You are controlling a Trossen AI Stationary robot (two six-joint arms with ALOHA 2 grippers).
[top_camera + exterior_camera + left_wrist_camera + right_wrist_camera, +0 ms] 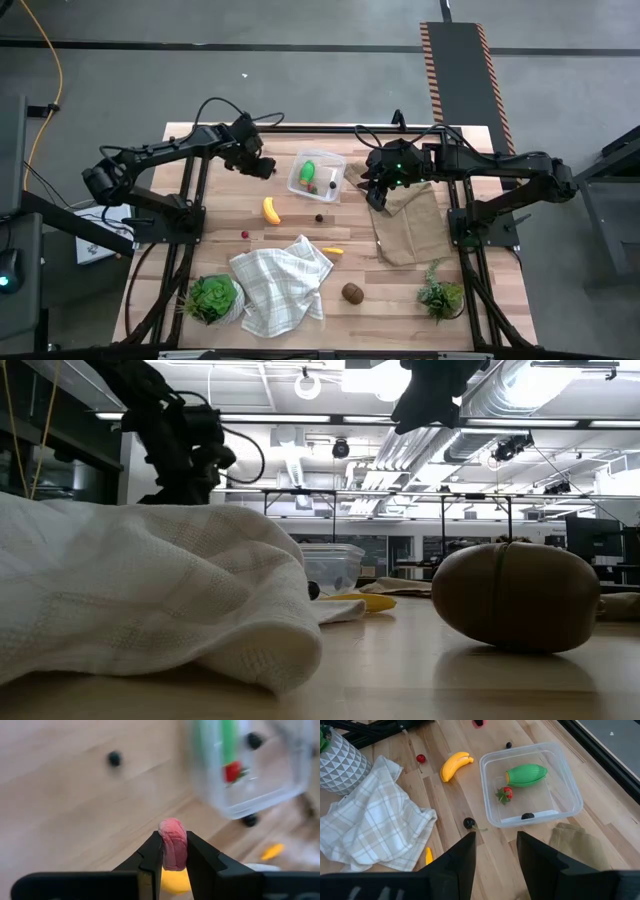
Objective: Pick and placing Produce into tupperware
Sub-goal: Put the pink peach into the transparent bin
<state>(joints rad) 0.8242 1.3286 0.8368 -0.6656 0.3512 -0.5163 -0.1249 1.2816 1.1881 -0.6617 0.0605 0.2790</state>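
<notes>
Left gripper (pixel 173 851): clamped on pink produce piece (pixel 173 849), raised beside tupperware (pixel 570 790) | right gripper (pixel 495 845): fingers apart, empty, near tupperware | green piece (pixel 526 774): inside, lying along its width | banana (pixel 454 765): on table (pixel 450 800)

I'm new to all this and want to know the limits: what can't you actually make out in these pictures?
- Pink piece in the left gripper: too blurred to name in the left wrist view.
- Tupperware: the cloth covers part of it in the low view.
- Dark bit inside: too small.
</notes>
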